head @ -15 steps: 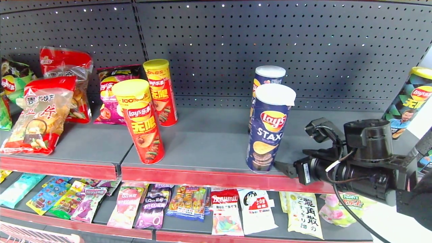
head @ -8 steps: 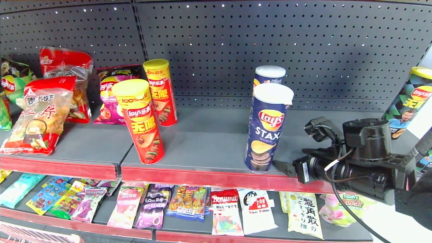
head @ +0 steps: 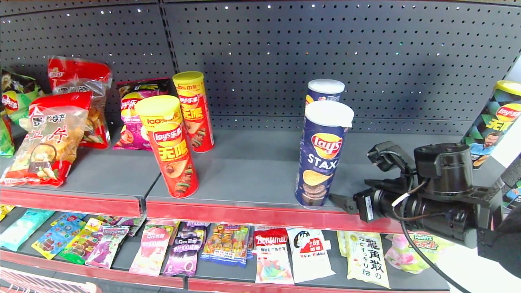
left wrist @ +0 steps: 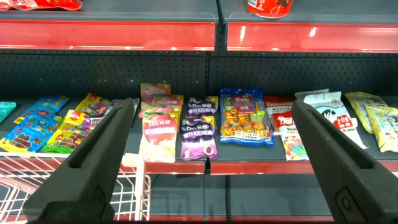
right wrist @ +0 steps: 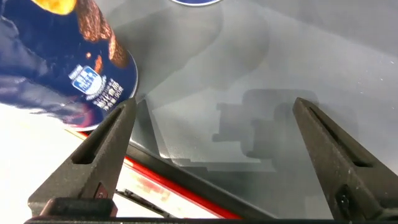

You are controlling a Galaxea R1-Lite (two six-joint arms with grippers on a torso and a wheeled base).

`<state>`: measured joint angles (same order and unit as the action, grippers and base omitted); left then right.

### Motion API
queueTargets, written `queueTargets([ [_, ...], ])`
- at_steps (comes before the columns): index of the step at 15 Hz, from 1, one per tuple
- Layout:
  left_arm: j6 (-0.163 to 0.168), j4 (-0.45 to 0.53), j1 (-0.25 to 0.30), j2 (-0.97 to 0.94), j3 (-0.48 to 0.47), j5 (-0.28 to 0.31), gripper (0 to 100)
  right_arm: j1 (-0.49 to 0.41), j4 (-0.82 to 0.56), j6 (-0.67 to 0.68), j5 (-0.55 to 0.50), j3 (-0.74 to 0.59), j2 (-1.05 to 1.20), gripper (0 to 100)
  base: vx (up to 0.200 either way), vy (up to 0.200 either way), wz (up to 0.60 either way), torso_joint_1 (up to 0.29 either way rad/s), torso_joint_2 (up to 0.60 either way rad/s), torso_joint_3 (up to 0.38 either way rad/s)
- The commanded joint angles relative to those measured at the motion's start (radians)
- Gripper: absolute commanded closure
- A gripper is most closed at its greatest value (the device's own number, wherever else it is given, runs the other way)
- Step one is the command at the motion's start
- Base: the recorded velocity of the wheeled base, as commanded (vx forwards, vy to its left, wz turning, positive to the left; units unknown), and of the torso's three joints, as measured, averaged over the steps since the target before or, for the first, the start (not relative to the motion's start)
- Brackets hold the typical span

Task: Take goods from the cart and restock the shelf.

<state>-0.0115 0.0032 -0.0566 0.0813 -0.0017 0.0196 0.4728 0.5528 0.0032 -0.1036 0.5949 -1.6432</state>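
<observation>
One blue can (head: 323, 158) upright on shelf (head: 252, 171), lid up — right gripper (right wrist: 214, 106) beside.

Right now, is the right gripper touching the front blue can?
Cannot tell. Head and right wrist views put a fingertip of the open right gripper beside the front blue can; no plain gap or contact.

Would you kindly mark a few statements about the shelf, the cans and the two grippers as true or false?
1. The right gripper grips the front blue can. False: its jaws are open and empty; the can stands on the upper shelf beside it.
2. The front red can has a yellow lid. True.
3. The left gripper is shut. False: it is open, facing the candy bags on the lower shelf.
4. A second blue can stands behind the front one. True.
</observation>
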Motion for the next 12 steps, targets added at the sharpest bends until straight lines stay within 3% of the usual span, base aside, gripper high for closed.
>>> queueTargets([
  [1, -0.001, 0.0, 0.0, 0.002, 0.0, 0.0, 0, -0.022, 0.001, -0.002, -0.001, -0.012, 0.043, 0, 0.0, 0.0, 0.0, 0.0, 0.0, 0.0],
  [8, -0.001, 0.0, 0.0, 0.002, 0.0, 0.0, 0, -0.054, 0.001, -0.006, 0.019, -0.167, 0.292, 0, 0.0, 0.0, 0.0, 0.0, 0.0, 0.0],
  [10, -0.001, 0.0, 0.0, 0.002, 0.0, 0.0, 0, -0.103, -0.011, -0.009, 0.119, -0.216, 0.418, 0, 0.0, 0.0, 0.0, 0.0, 0.0, 0.0],
  [12, -0.001, 0.0, 0.0, 0.002, 0.0, 0.0, 0, -0.203, -0.039, -0.078, 0.3, -0.302, 0.602, 0, 0.0, 0.0, 0.0, 0.0, 0.0, 0.0],
])
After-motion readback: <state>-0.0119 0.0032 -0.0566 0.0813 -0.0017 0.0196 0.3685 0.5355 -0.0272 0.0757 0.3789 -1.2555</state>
